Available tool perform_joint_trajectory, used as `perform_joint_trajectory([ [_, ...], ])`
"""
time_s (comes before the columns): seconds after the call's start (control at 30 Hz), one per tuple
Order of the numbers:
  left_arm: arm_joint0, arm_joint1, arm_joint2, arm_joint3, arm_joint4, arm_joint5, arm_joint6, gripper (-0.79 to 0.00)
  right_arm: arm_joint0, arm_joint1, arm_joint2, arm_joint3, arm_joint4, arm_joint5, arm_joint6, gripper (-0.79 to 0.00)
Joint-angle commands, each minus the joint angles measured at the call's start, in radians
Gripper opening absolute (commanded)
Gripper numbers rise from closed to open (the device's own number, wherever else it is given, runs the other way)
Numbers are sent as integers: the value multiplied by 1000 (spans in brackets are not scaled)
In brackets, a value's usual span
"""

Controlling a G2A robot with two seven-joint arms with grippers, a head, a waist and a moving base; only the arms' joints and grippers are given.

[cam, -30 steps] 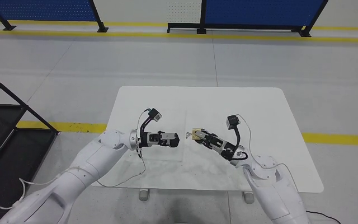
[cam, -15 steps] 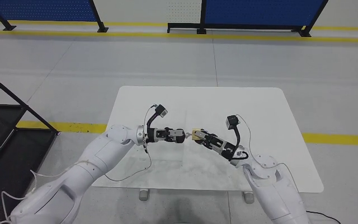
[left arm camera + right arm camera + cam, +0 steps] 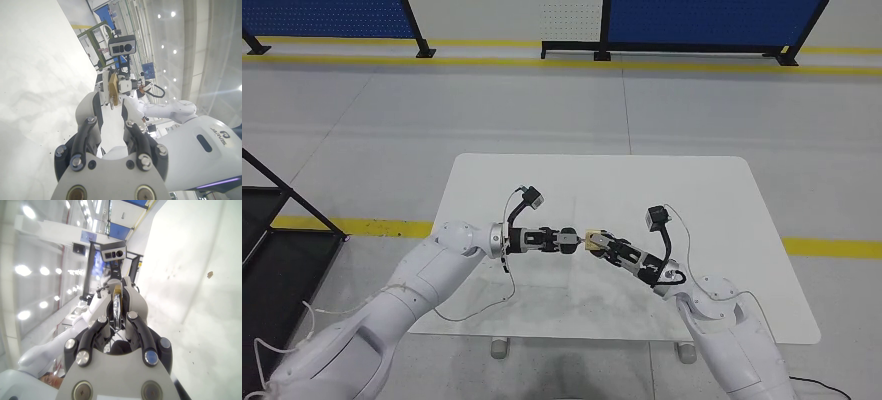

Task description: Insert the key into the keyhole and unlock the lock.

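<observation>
While the left gripper (image 3: 109,99) is closing, its fingers (image 3: 95,108) apart and clamping nothing, it is pointing straight at the key (image 3: 112,103). The key's silvery bow is sticking out of the end face of the lock (image 3: 113,85). The bow is sitting right at the gap between the fingertips, but I cannot tell whether either pad is touching it.

The key seems to be seated in the keyhole, so the step in hand is probably closing on the bow and turning it. Facing the key head-on is giving the wrist a clean axis for that twist.

Opposite, the right gripper (image 3: 598,243) is squeezing the brass lock by its flat sides. It is holding the keyhole end toward the other arm, likely so the body cannot spin when the key is turned.

In the top view, the two grippers are meeting nearly tip to tip above the middle of the white table (image 3: 692,200), with the lock raised off its surface, leaving room around the key.
</observation>
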Motion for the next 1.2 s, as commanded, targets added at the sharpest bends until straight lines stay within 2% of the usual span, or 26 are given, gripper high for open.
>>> perform_joint_trajectory([
  [0.0,3,-1,-3,-3,1,1,-1,-591,0,0,0,0,0,0,0,-785],
  [0.13,8,-1,-13,-8,6,6,-6,-597,0,0,0,0,0,0,0,-785],
  [0.47,21,-4,-37,-10,11,11,-11,-696,0,0,0,0,0,0,0,-785],
  [0.57,24,-6,-42,-9,11,14,-14,-730,0,0,0,0,0,0,0,-785],
  [0.63,25,-7,-45,-8,12,17,-17,-785,0,0,0,0,0,0,0,-785],
  [1.17,25,-29,-55,15,5,42,-41,-785,0,0,0,0,0,0,0,-785],
])
